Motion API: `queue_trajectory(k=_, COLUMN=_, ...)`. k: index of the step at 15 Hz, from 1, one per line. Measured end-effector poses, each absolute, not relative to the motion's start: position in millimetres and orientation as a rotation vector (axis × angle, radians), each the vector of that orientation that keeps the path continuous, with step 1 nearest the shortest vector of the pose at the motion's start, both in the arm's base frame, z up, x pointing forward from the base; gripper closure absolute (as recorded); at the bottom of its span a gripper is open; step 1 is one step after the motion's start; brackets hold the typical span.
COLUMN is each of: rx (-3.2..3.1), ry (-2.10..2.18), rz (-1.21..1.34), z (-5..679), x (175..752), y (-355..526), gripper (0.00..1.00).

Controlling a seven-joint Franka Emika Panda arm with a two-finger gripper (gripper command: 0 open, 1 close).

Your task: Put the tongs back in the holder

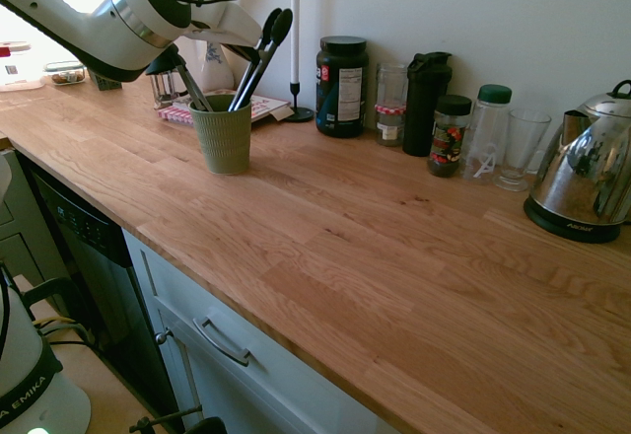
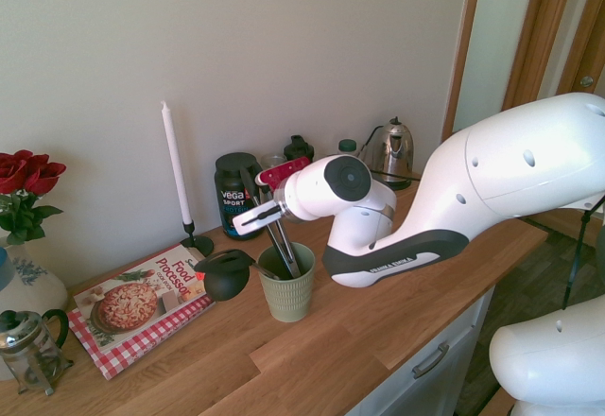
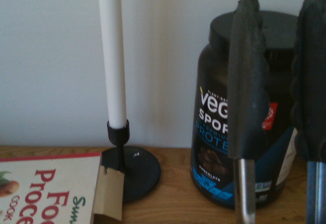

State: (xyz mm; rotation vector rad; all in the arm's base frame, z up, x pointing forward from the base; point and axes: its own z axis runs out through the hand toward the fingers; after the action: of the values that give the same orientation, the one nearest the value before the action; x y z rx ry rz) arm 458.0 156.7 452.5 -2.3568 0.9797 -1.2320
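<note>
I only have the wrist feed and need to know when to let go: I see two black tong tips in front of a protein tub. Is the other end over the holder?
Observer: Yes. The tongs stand tips up, and their lower end is below the rim of the green holder.
Operator: Anything else in that holder?
Observer: A black ladle. Its handle sits in the holder and its head leans out towards the cookbook.
Operator: Is the pincer gripping them?
Observer: Yes, the pincer is closed on the silver arms just above the rim. Whether the end touches the bottom, I cannot tell.
</note>
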Motion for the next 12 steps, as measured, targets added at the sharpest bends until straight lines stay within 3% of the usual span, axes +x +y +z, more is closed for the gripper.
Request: queue_trajectory(k=12, rx=-2.342, ry=1.021, rz=-1.150, z=467.6, x=440.6, y=172.3, gripper=0.00)
